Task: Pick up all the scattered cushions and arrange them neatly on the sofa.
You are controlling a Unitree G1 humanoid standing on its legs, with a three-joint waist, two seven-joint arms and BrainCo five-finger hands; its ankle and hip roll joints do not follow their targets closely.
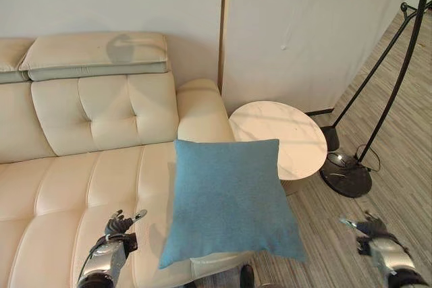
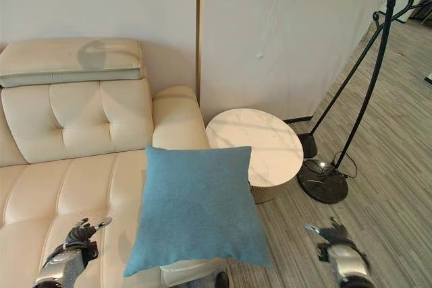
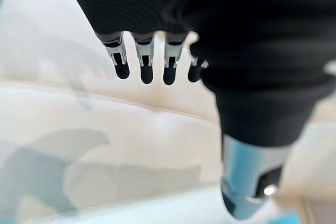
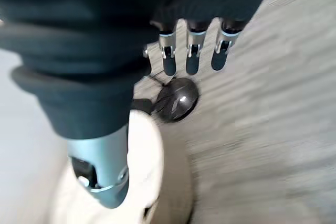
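Observation:
A blue square cushion (image 1: 229, 197) lies tilted over the front right end of the cream sofa (image 1: 81, 166), its lower corner hanging past the seat edge toward the floor. Neither hand touches it. My left hand (image 1: 115, 231) hovers over the sofa seat to the cushion's left, open, with its fingers (image 3: 146, 66) straight and nothing between them. Off to the cushion's right, my right hand (image 1: 374, 231) is above the wooden floor, open and holding nothing, its fingers (image 4: 192, 56) straight.
A round white side table (image 1: 280, 136) stands beside the sofa's right armrest (image 1: 201, 109). Right of the table is a floor lamp's dark round base (image 1: 345, 175), with thin black poles rising from it. A pale wall panel closes off the back.

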